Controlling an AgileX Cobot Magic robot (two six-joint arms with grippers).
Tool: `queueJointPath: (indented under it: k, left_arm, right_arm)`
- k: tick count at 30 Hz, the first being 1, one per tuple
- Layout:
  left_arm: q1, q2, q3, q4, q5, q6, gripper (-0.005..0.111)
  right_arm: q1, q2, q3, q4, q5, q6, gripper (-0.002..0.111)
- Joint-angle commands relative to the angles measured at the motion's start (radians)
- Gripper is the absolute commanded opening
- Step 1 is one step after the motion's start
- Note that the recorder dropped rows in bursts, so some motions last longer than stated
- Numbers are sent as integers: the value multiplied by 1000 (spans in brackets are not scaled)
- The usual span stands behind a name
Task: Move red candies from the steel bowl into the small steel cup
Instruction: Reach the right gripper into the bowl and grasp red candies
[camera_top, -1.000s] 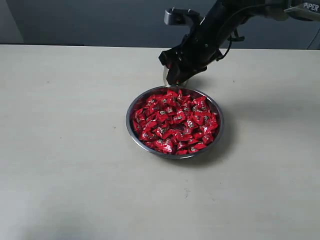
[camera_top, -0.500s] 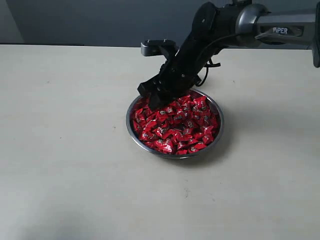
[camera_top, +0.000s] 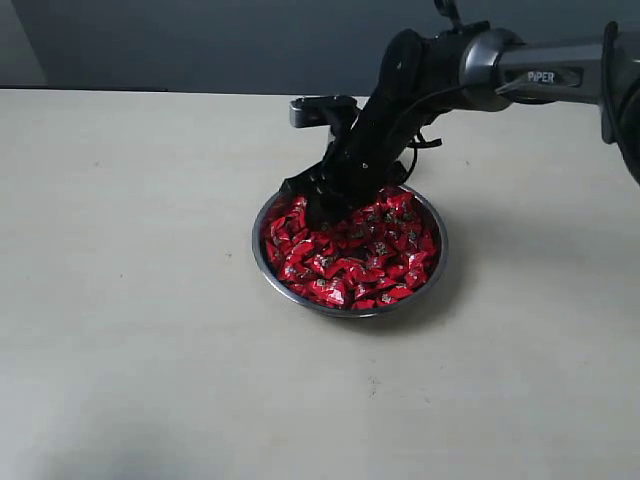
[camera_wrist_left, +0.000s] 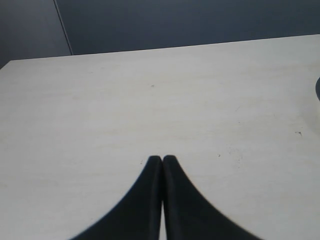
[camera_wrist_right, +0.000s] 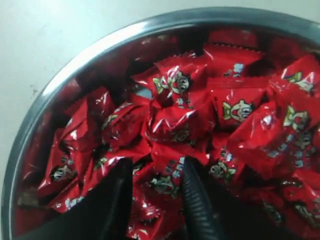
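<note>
Right end effector (camera_wrist_right: 156, 166), spread, angles down into red candies (camera_top: 352, 256) in steel bowl (camera_top: 256, 248).

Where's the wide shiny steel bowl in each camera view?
Exterior view: the shiny round steel bowl sits mid-picture on the pale table.
Left wrist view: not recognisable.
Right wrist view: fills the picture, rim curving around glossy red wrapped candies.
Shared landmark: right gripper, black fingers among the candies.

Right gripper (camera_top: 316, 206) angled downward, jaws parted; left gripper (camera_wrist_left: 162, 159) with fingertips pressed together.
</note>
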Motion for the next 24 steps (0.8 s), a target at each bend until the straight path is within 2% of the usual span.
queueJointPath:
  k: [1, 17, 20, 22, 24]
  left_arm:
    - [2, -5, -8, 2, -13, -4, 0]
    - [2, -5, -8, 2, -13, -4, 0]
    - [2, -5, -8, 2, -13, -4, 0]
    - [2, -5, -8, 2, -13, -4, 0]
    - [2, -5, -8, 2, -13, -4, 0]
  right_arm:
    - [-4, 15, 0, -1, -17, 24, 34]
    - [-4, 17, 0, -46, -59, 59, 33]
    - [-4, 17, 0, -71, -67, 83, 17]
    - [-4, 17, 0, -77, -62, 83, -1]
    - [-4, 15, 0, -77, -50, 83, 0]
